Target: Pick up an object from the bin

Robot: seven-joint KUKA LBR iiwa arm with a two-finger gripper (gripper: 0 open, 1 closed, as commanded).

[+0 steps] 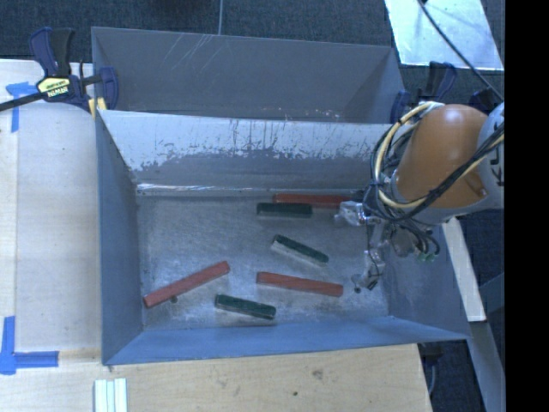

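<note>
My gripper [370, 279] hangs low at the right side of the bin [116, 230], and I cannot tell whether it is open or closed. Nearest is a red bar [299, 284] flat on the floor, its right end just beside the tip. Behind that lies a tilted green bar [299, 249]. A red stick [313, 200] and a dark stick [285, 211] lie along the back wall. A long red bar [186, 283] and a dark green bar [245, 307] lie further left.

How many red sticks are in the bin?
3. The back red stick lies along the far wall, the left red stick front-left, the right red stick front-right. The arm may hide more.
</note>
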